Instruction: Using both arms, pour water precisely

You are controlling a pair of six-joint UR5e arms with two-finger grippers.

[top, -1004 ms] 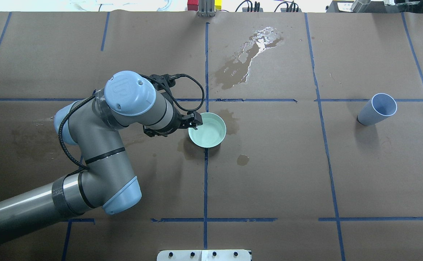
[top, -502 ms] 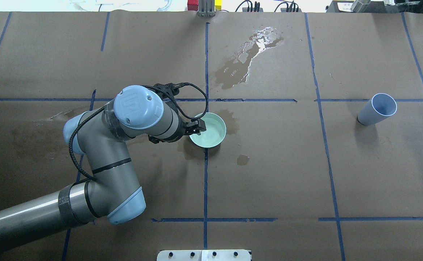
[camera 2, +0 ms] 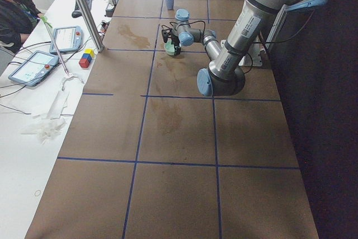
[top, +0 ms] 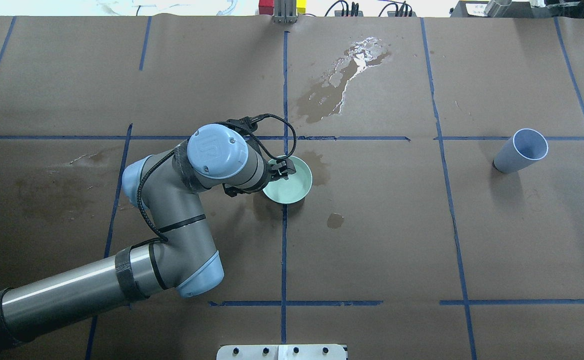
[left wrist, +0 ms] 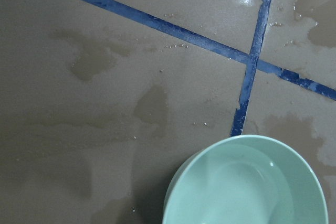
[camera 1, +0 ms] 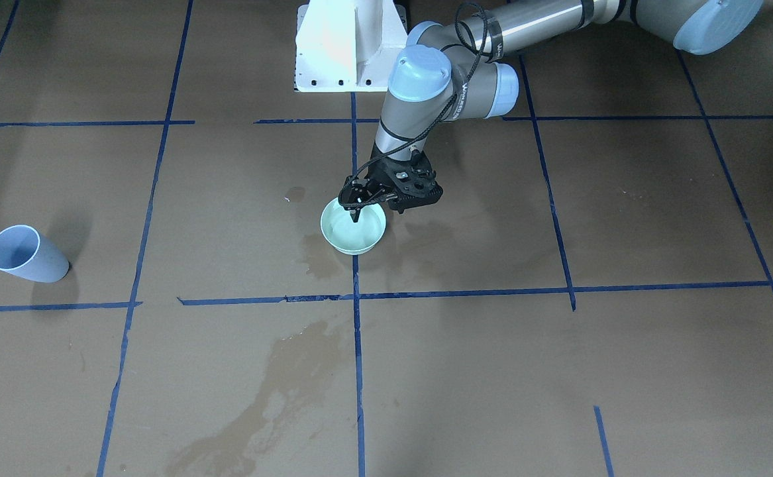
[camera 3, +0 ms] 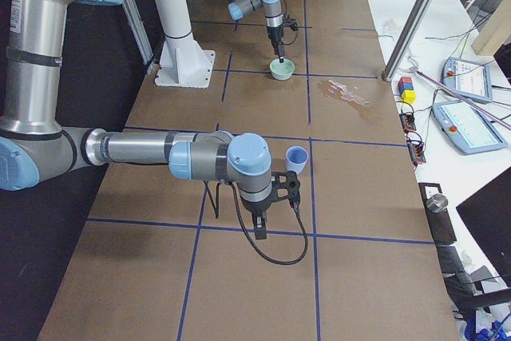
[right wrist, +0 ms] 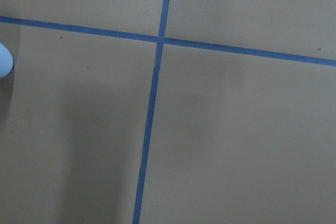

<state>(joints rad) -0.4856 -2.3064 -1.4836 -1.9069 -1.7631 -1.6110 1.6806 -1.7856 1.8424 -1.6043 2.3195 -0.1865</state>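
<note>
The left gripper (top: 282, 169) hangs at the bowl's (top: 294, 190) 10 o'clock rim, apparently straddling it; it is still almost fully open. The water (left wrist: 247, 192) lies shallow in the bowl. A one-sided rim grip could tip it and slop water. Toward 3 o'clock, wide board separates bowl from cup (top: 519, 152), with the right gripper (camera 3: 287, 185) near the cup, wide open.
</note>
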